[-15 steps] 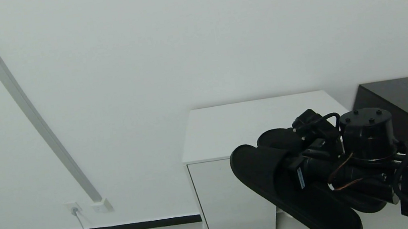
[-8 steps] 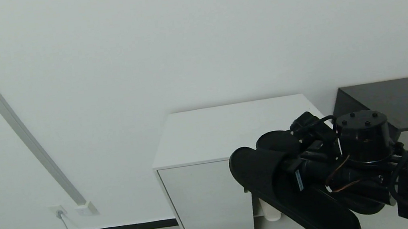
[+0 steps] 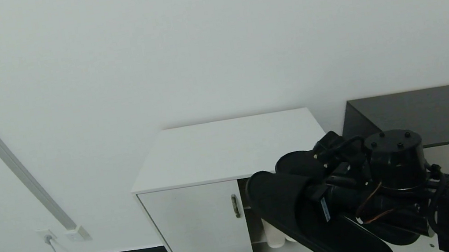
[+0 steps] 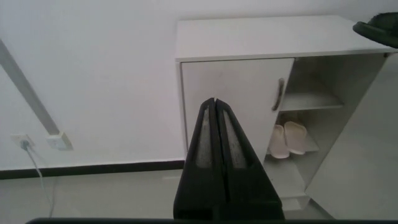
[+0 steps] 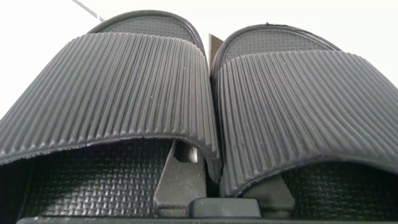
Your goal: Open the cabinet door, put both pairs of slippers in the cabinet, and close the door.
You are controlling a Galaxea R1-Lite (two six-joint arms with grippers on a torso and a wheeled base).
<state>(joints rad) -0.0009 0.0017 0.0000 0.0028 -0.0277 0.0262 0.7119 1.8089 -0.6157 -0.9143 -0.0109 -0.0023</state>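
Camera has turned; right tool [image 3: 327, 194] still clamps black slippers [image 3: 286, 197].

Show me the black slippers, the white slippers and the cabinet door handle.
black slippers [image 5: 149, 93]: right wrist view, ribbed strap.
white slippers [image 4: 296, 137]: left wrist view, one slipper's upper.
door handle [image 4: 280, 94]: left wrist view, bar's middle.

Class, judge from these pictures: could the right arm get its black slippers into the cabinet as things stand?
Probably yes. The cabinet's right half stands open, its upper shelf looks bare above the white slippers, and nothing stands between the opening and the black slippers in the right gripper.
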